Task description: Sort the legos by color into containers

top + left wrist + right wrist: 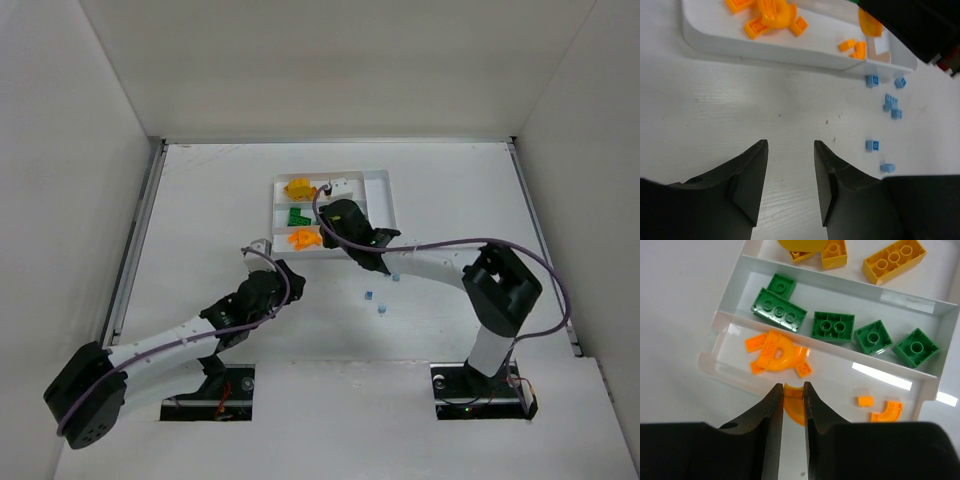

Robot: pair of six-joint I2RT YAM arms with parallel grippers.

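The white tray (380, 190) stands at the back centre with yellow (299, 187), green (297, 214) and orange (303, 238) legos in separate slots. My right gripper (792, 388) is shut on an orange curved piece (796, 407) and holds it over the tray's near slot (835, 380), beside other orange pieces (777, 354). Green bricks (832, 326) fill the middle slot, yellow ones (892, 260) the far slot. My left gripper (790, 147) is open and empty over bare table, short of the tray (740, 42). Several pale blue pieces (891, 105) lie to its right.
Pale blue pieces (379, 300) lie on the table between the arms, under the right forearm. White walls enclose the table on the left, back and right. The right arm reaches across the tray's near edge.
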